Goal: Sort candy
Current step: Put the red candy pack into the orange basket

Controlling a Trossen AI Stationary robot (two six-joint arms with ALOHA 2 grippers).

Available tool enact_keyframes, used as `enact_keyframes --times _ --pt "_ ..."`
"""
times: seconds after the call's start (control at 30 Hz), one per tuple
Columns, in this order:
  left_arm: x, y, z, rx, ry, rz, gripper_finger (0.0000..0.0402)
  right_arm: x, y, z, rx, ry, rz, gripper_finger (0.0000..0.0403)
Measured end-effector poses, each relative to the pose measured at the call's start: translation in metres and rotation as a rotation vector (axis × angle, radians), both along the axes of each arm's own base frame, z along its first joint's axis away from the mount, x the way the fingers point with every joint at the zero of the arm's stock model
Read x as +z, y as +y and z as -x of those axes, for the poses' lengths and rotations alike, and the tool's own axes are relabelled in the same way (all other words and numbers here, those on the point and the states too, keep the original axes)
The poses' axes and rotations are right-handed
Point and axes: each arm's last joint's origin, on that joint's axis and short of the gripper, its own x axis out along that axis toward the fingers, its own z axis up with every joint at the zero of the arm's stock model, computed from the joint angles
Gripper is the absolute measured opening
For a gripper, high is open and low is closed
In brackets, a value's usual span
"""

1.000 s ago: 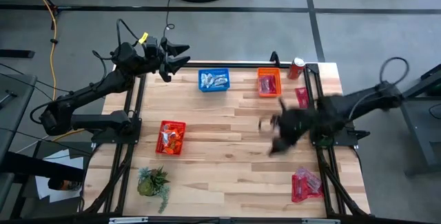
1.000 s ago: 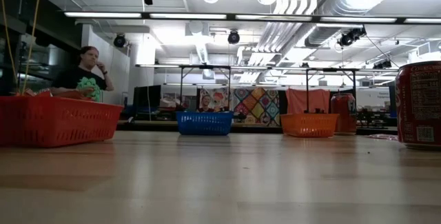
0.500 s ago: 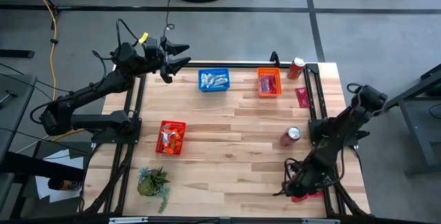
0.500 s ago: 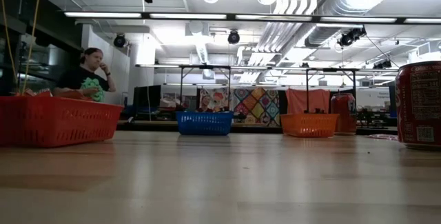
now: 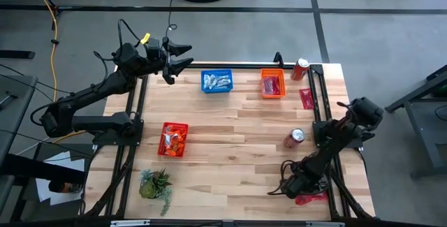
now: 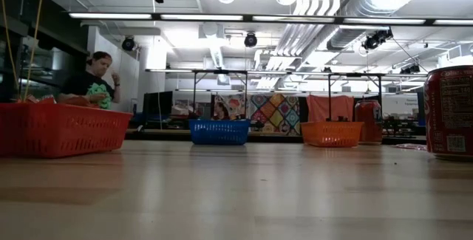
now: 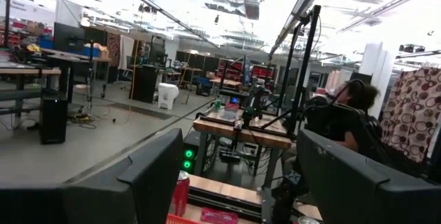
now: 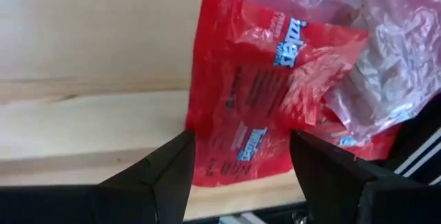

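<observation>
Beside the red candy bag at the desk's near right corner, the right gripper hovers, fingers apart, seemingly reaching for candy. Next, it should close on one piece. Farther off, the left gripper waits, spread open, beyond the blue basket.

An open-plan robotics lab: exposed silver ceiling ducts, long fluorescent light strips, metal-framed workbenches behind a pale wooden table.
</observation>
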Motion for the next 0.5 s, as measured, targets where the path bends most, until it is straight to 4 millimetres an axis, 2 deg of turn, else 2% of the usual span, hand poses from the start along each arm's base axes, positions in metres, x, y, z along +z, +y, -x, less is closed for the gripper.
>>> enact_keyframes --times 0.1,0.17,0.27,0.33,0.4,0.43,0.5 --pt "0.0 0.0 0.0 0.0 0.0 0.0 0.0271 -0.003 0.0 -0.001 -0.001 0.006 0.003 0.022" --pt "0.0 0.0 0.0 0.0 0.0 0.0 0.0271 -0.004 0.0 -0.002 -0.002 0.008 0.002 0.0199" --pt "0.0 0.0 0.0 -0.001 0.0 0.001 0.0271 -0.004 -0.001 -0.002 0.0 0.013 0.006 0.0143" --pt "0.0 0.0 0.0 -0.001 -0.001 0.005 0.0271 -0.002 0.0 -0.002 0.009 0.011 0.004 0.0091" --pt "0.0 0.0 0.0 -0.002 -0.002 0.008 0.0271 0.006 0.003 -0.005 0.04 -0.007 -0.007 0.0034" --pt "0.0 0.0 0.0 -0.002 -0.002 0.008 0.0271 0.013 0.005 -0.007 0.062 -0.025 -0.017 0.0018" --pt "0.0 0.0 0.0 -0.002 -0.002 0.008 0.0271 0.031 0.01 -0.011 0.117 -0.071 -0.052 0.0015"
